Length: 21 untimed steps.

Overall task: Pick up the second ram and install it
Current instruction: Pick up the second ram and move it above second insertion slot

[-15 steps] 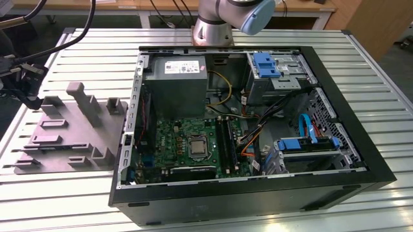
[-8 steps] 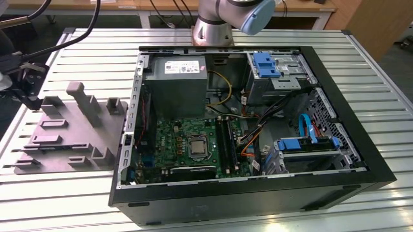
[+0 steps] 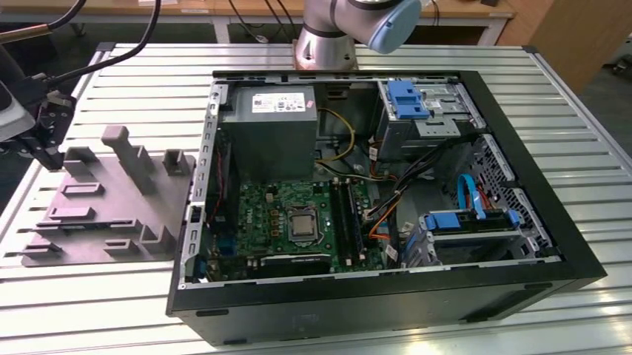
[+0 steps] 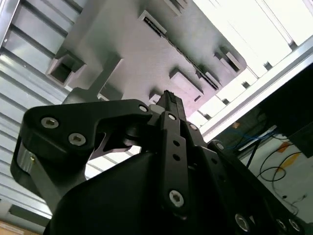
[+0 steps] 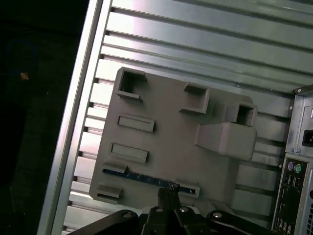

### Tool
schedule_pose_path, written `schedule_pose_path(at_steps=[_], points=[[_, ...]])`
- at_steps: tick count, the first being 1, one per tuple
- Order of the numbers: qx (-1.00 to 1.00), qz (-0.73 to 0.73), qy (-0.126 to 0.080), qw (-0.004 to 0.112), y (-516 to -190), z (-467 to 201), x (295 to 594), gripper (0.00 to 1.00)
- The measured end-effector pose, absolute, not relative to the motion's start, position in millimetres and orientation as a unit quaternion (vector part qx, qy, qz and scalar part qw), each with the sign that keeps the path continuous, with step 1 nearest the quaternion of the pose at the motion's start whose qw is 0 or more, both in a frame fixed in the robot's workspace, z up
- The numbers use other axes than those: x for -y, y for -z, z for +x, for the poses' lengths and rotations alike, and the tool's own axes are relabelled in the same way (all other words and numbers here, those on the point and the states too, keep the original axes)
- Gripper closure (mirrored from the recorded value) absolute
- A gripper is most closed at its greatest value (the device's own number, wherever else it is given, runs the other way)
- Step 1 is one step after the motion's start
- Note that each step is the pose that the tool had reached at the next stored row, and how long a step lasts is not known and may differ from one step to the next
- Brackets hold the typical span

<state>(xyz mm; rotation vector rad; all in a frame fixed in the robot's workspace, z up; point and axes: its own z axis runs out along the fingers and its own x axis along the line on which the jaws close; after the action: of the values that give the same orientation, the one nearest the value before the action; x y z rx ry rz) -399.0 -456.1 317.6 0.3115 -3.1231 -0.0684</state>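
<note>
A ribbed metal table (image 3: 553, 89) carries everything. At the exterior view's left the tool (image 3: 46, 151) hangs over a grey moulded holder (image 3: 99, 214). Further toward the exterior view's right stands the open computer case (image 3: 513, 244), with its green board (image 3: 286, 222) and black slot rails (image 3: 348, 214)

In the first wrist view the second ram (image 5: 142, 176) stands on edge in a slot of the holder, along the edge closest to the tool. Its long axis runs crosswise to the tool's reach, and the tool tips sit well above the strip, off its middle toward one end. In both wrist views the fingers (image 4: 168, 115) look drawn together, with nothing seen between them. I judge that they are not gripping the strip

The tool covers part of the strip. From the exterior view the strip cannot be picked out on the holder. Whether a first stick already sits in the rails is hard to make out
</note>
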Motion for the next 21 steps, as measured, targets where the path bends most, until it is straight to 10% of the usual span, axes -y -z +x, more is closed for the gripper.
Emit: schedule_pose_path(at_steps=[21], points=[[0.958,0.286,0.021,0.005,-310.3,-399.0,456.1,0.90]])
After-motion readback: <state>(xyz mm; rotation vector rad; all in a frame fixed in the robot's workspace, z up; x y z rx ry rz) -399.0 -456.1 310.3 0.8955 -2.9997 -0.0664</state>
